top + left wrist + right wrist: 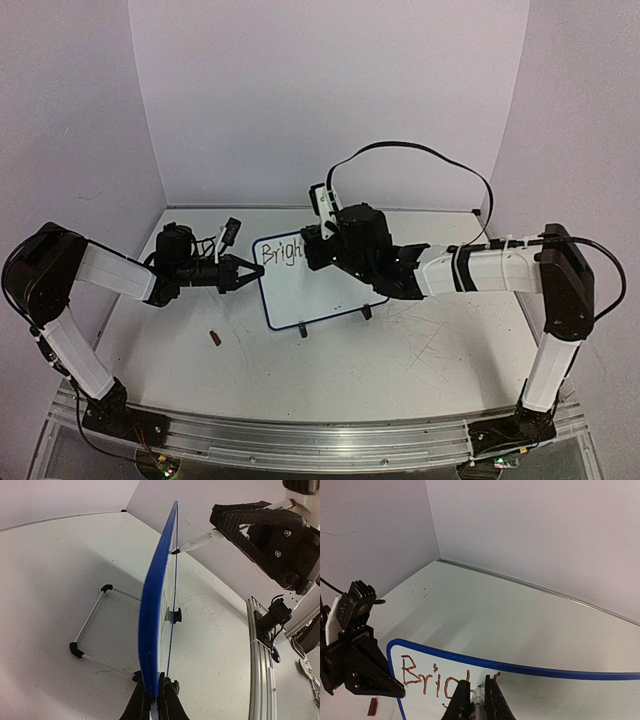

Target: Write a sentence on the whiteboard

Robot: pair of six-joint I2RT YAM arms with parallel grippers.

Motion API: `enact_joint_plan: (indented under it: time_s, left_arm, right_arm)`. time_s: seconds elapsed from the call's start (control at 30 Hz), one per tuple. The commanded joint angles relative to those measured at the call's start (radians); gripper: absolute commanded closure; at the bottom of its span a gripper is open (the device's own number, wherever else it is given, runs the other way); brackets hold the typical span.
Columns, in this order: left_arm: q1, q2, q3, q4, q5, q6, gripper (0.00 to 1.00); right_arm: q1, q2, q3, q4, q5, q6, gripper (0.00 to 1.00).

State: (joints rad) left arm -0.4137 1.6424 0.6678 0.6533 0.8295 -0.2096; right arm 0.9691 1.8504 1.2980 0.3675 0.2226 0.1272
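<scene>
The whiteboard (305,295) stands near the middle of the surface (420,360). The left pincer (155,696) is closed on its left edge. The right pincer (479,687) is closed around a marker (197,542), whose tip touches the board at the sentence (427,677), which reads only "Bright".

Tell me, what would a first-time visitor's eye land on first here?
A small blue-rimmed whiteboard standing in the middle of the table draws the eye, with handwriting beginning "Brig" at its top left. The left tool pinches the board's left edge. The right tool holds a marker with its tip against the board, just after the letters.
</scene>
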Motion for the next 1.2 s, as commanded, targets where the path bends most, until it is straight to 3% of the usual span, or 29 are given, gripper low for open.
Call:
enact_joint_plan:
  time_s: [0.0, 0.5, 0.77, 0.97, 1.17]
  left_arm:
    - [0.004, -0.027, 0.028, -0.013, -0.039, 0.059, 1.0]
    - [0.003, -0.023, 0.026, -0.014, -0.041, 0.059, 1.0]
    - [0.004, -0.019, 0.03, -0.015, -0.043, 0.06, 1.0]
    - [0.004, -0.03, 0.03, -0.016, -0.039, 0.061, 1.0]
    - [0.004, -0.033, 0.028, -0.019, -0.045, 0.059, 1.0]
  right_arm:
    - [-0.005, 0.013, 0.045, 0.019, 0.044, -0.017, 1.0]
    - [-0.003, -0.058, -0.006, -0.005, 0.181, -0.03, 1.0]
    - [0.004, -0.276, -0.142, 0.06, 0.026, 0.012, 1.0]
    - [-0.003, -0.259, -0.139, 0.053, -0.039, -0.031, 1.0]
    - [-0.002, -0.235, -0.13, 0.018, -0.011, -0.113, 1.0]
